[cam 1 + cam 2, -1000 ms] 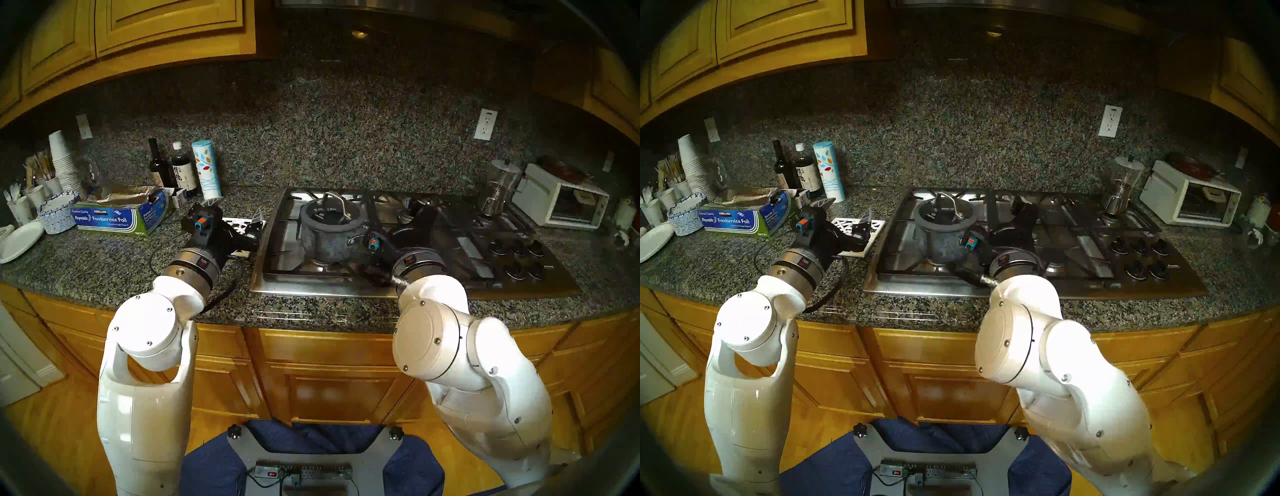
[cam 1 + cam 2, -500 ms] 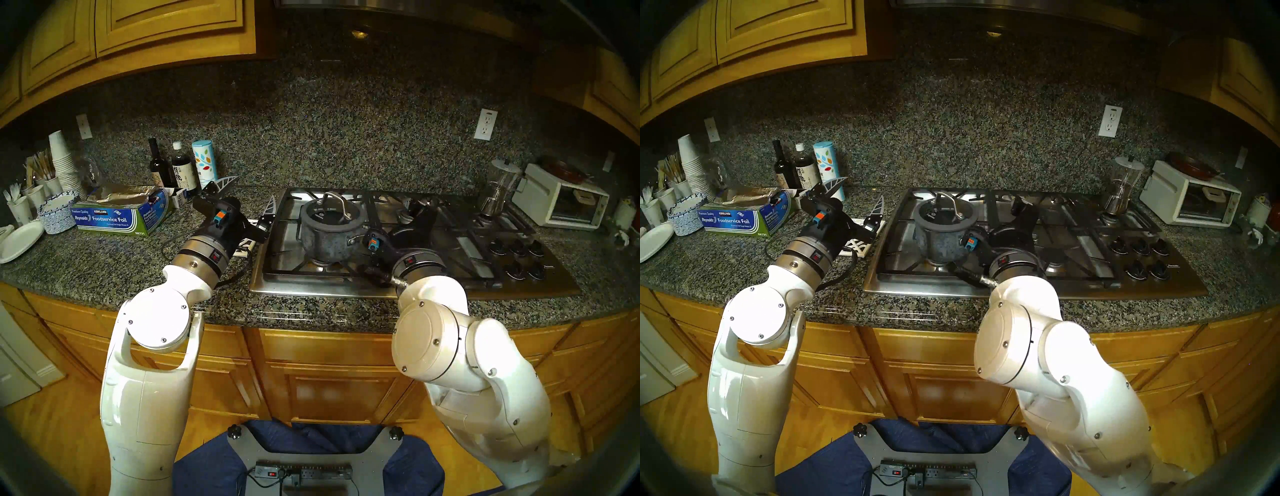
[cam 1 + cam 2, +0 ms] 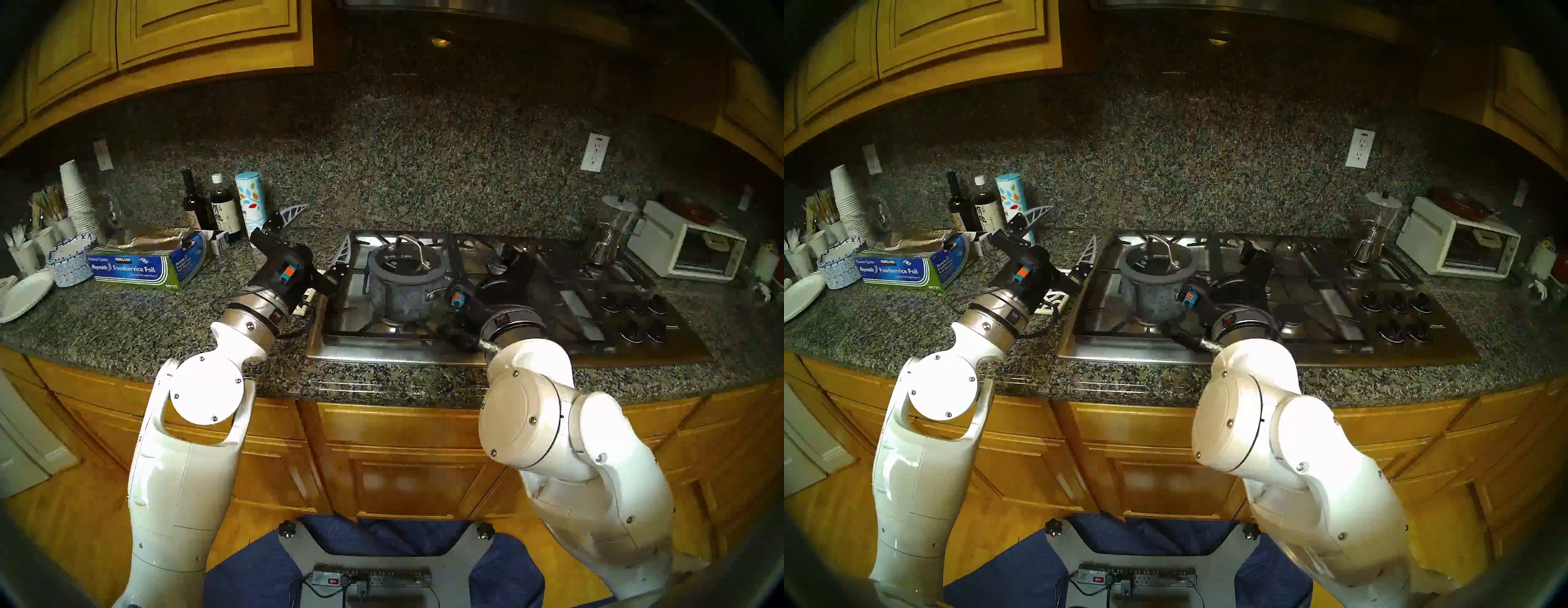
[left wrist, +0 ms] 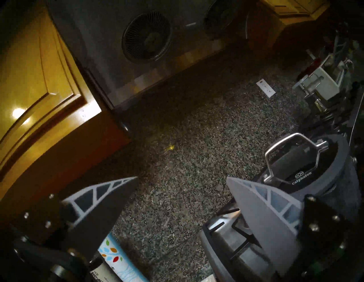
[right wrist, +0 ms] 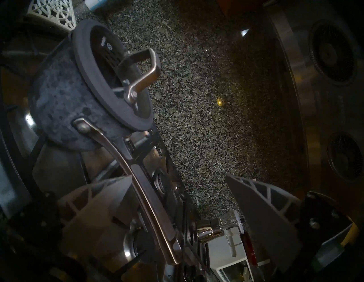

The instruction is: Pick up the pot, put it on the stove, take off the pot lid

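Left claw point(image 3: 324, 229) swung toward pot lid point(image 3: 405, 263), tilted upward, gaping empty, right claw point(image 5: 178, 194) gaping too

My head views are warm and yellowish, dim toward the back wall and bright on my white arms point(image 3: 199, 399), whose joint caps glare nearly blown out. The fisheye bends the counter point(image 3: 127, 322) edge and cabinets point(image 3: 203, 29) into curves, with a dark rim at every corner. A small yellow reflection glints on the granite wall below the hood point(image 3: 440, 41). The stove point(image 3: 394, 352) steel throws pale reflections. My wrist views are much darker: a hot spot shines on the cabinet door point(image 4: 19, 114), the granite is grainy, and my own fingers point(image 4: 102, 204) near the lens look soft and blurred. The pot point(image 5: 65, 106) handle catches a thin highlight; the corners fall to black.
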Controlling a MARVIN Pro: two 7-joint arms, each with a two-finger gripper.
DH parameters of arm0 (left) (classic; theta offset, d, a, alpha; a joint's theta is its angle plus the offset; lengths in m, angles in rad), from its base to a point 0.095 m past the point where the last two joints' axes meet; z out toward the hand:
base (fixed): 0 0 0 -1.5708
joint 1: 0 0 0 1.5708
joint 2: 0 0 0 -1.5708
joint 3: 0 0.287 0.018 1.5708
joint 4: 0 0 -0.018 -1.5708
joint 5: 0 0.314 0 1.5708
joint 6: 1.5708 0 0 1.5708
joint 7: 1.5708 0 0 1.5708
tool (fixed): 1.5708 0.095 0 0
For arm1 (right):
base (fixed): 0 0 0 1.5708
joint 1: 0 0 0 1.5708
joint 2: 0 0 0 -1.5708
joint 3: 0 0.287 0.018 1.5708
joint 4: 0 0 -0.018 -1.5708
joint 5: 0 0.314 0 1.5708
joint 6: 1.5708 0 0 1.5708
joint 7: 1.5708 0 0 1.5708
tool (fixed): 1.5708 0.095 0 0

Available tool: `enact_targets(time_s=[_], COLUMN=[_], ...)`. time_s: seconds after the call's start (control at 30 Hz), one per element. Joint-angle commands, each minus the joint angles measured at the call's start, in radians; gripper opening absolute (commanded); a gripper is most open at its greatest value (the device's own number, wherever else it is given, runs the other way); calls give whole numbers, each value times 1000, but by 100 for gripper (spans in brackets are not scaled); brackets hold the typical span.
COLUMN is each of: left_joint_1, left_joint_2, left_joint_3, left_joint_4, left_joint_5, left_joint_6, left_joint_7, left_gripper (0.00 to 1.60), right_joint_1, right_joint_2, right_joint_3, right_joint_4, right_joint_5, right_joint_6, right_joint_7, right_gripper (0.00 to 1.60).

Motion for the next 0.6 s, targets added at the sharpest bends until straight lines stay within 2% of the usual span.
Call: enact_targets(time_s=[0.0,0.57], left_joint_1=[-50,-68], left_joint_2=[12,22], left_joint_3=[-3,3], left_joint_4=[6,62], left_joint_5=[21,66], left_joint_6=[-85,-217], left_joint_7=[33,90], left_gripper=[160,160], right_joint_1=[11,5], right_joint_2=[-7,-19], right_joint_3=[1,-4], right_joint_4=[-28,-28], right_joint_5=[-27,-52], right_joint_6=[-2,-2], right_joint_7=[-21,-21], right_gripper=[160,160])
